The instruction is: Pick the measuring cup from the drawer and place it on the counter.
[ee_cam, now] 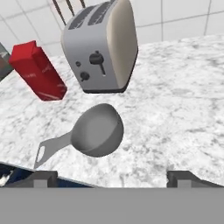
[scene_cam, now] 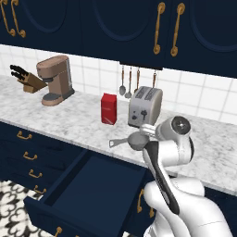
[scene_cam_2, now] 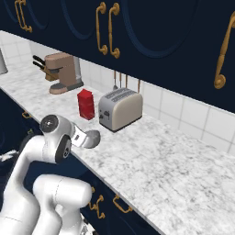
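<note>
Gripper [ee_cam: 112, 178] fingers [ee_cam: 43, 178] spread wide, clear of the measuring cup [ee_cam: 97, 130] — cup on the counter [ee_cam: 175, 109] before the toaster [ee_cam: 101, 48].

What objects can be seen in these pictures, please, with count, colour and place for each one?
measuring cup: one, grey metal, on the counter near its front edge, before the toaster.
drawer: one, navy, pulled open below the counter, nothing seen inside.
counter: one, white-grey marble, long slab.
toaster: one, silver and cream, near the wall.
red carton: one, red, left of the toaster.
coffee machine: one, brown, further left.
knife block: one, wooden with dark handles, beside the coffee machine.
hanging utensils: several, metal with brown handles, on the wall.
upper cabinets: navy, gold handles.
end effector: one, dark fingers spread wide, above the counter's front edge, holding nothing.
</note>
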